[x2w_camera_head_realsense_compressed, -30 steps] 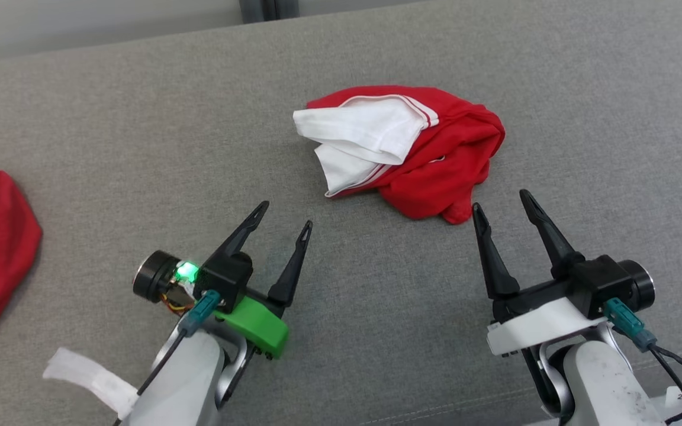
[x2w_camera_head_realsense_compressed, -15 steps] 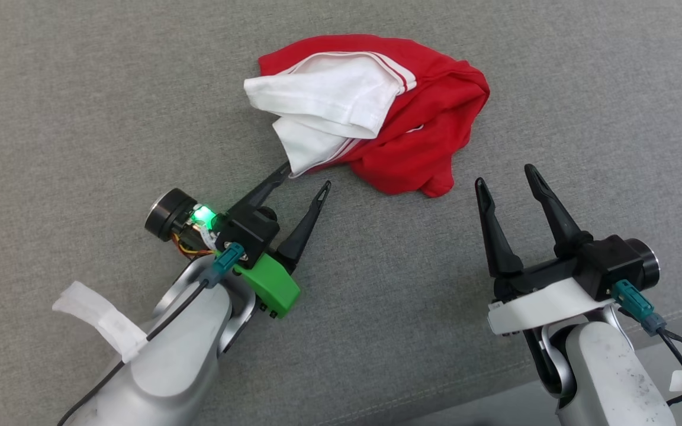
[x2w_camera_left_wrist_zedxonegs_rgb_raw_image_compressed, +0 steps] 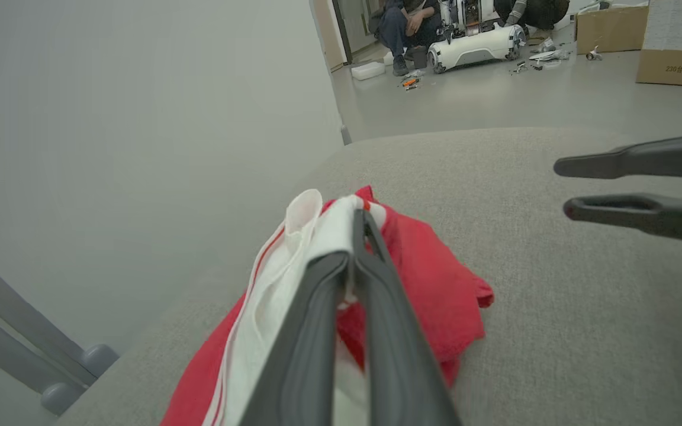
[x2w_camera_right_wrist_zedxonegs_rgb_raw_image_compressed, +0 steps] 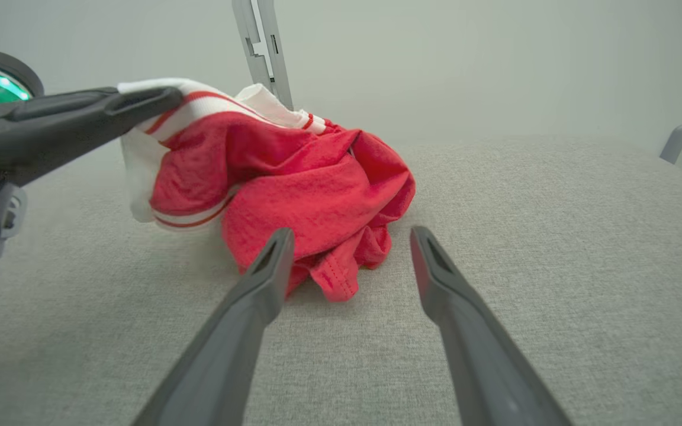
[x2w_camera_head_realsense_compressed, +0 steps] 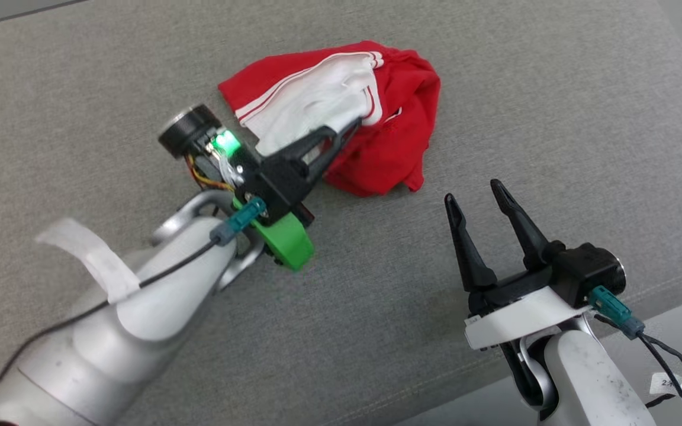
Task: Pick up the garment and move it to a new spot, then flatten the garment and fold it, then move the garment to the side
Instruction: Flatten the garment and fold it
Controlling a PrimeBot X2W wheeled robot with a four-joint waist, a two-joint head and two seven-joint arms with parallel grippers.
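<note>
The red and white garment lies crumpled on the grey cushioned surface, towards its far side in the head view. Most of its red cloth rests on the fabric. Its white, red-striped part is bunched up on the robot's left side. There the left gripper has its two dark fingers pressed together on a fold of the white cloth; the left wrist view shows that fold pinched at the fingertips. A green light glows on that wrist. The right gripper is near the garment's near red edge, apart from it, jaws spread wide and holding nothing.
</note>
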